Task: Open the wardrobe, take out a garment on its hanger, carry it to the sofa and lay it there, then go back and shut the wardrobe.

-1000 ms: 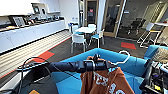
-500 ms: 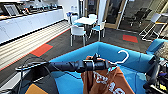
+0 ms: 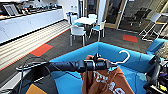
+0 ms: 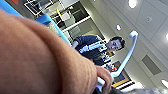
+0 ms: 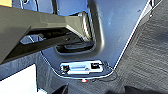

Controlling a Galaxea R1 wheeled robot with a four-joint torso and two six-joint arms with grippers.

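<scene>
The left arm reached across from the left side of the head view, and its left gripper (image 3: 108, 65) sat at the neck of the hanger (image 3: 124, 58), right where the hook met the shoulders. Fingers themselves couldn't be made out, so whether they were clamped or just hooked under couldn't be told, but the hanger hung from that spot and nothing else bore it.

The garment (image 3: 105, 81) draped from the hanger, orange, white letters partly readable, hanging over the seat of the sofa (image 3: 75, 56) near its back edge, not yet lying on it. In the left wrist view the orange cloth (image 4: 42, 57) bulged close to the lens with the white hook (image 4: 125, 57) curving up past it; a person (image 4: 97, 48) stood behind.

Handling, as a judgement: sweatshirt was soft, floppy and fairly light, would sag and swing, no fragility. The thin hanger was the stiff part but slick and could rotate in the grip or shed a shoulder if tilted. Best hold looked to be the neck under the hook, as here; grabbing cloth would bunch.

Right gripper was open; the right wrist view showed robot body over dark carpet (image 5: 150, 57).
</scene>
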